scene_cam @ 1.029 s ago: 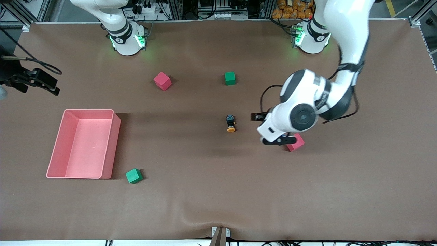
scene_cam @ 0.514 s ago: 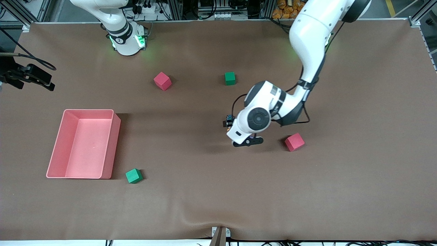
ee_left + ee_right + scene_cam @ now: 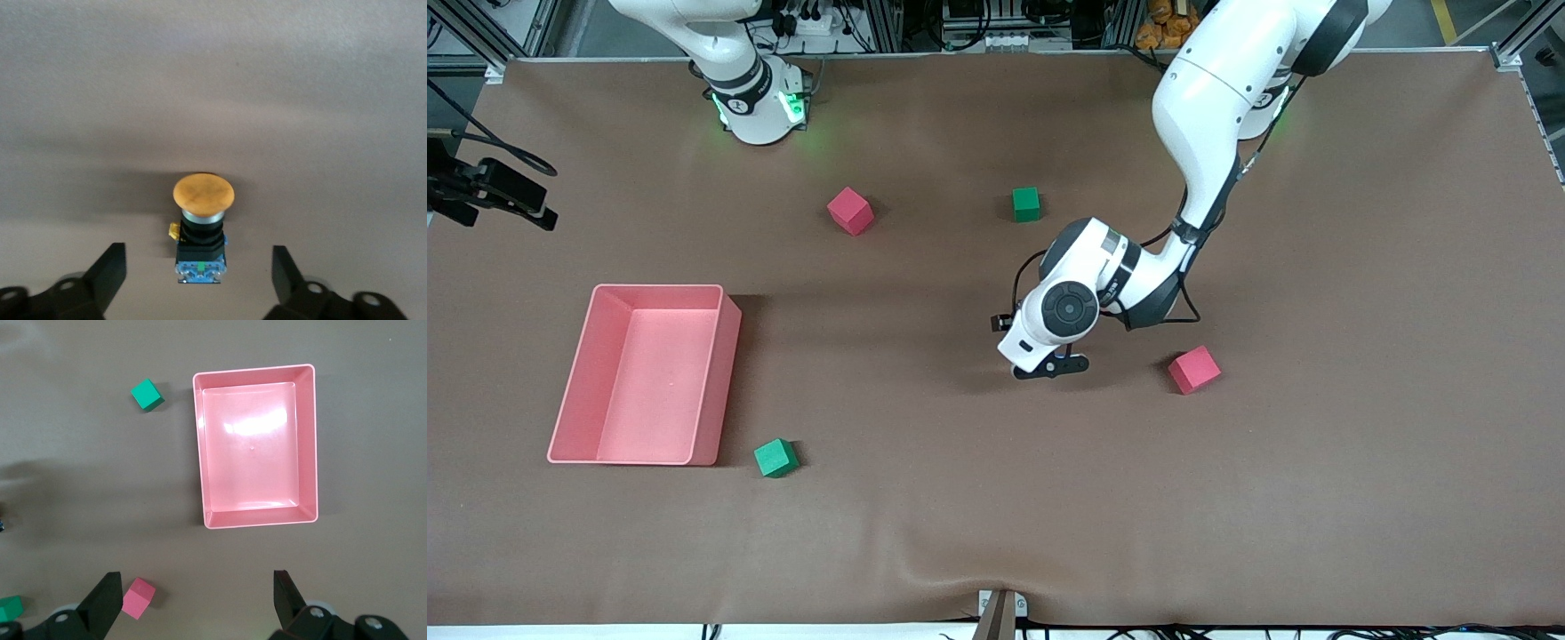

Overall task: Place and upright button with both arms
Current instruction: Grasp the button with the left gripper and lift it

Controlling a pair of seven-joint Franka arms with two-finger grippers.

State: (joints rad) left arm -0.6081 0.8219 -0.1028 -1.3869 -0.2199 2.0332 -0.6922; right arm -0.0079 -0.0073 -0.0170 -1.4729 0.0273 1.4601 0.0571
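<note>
The button (image 3: 201, 230), a tiny push-button with a round orange cap, a black cylindrical body and a bluish rear end, lies on its side on the brown table covering (image 3: 996, 498) near the middle of the table; in the front view the left arm's wrist hides it completely, so only the left wrist view shows it whole; there it sits between the two dark fingers (image 3: 107, 277) of the left gripper (image 3: 200, 283), which are spread wide on either side of it without touching it; the left gripper (image 3: 1049, 366) hangs low over the button, its white arm (image 3: 1209, 107) reaching down from its base toward the table's centre. The right gripper (image 3: 197, 603) is open and holds nothing; it waits high over the right arm's end of the table, looking down on a pink rectangular plastic bin (image 3: 257, 447) that stands on the table. A green foam cube (image 3: 775, 458) sits just beside the bin's corner, nearer the front camera; a red foam cube (image 3: 850, 211) and another green foam cube (image 3: 1026, 204) lie closer to the arm bases; a second red foam cube (image 3: 1194, 370) rests near the left gripper, toward the left arm's end of the table.
</note>
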